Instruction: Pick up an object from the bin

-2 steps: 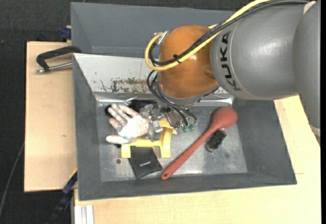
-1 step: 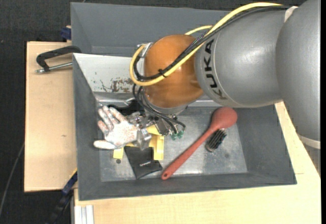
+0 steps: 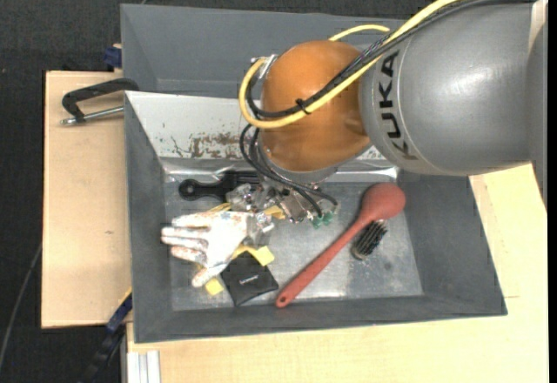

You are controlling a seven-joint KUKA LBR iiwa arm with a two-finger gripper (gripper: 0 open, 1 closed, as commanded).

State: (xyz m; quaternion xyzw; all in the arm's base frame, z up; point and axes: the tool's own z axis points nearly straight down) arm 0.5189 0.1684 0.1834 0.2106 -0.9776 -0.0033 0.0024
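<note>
Red utensil (image 3: 326, 264) lies diagonally, head upper right, near end effector (image 3: 283, 205), grip state indiscernible.

Matt grey metal bin (image 3: 144, 225), smooth red plastic brush (image 3: 341, 244), pale cloth glove (image 3: 202, 238), matt black block (image 3: 249, 278)

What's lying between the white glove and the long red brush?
In the camera view, a small black square block lies between the white glove and the lower end of the red brush handle.
</note>
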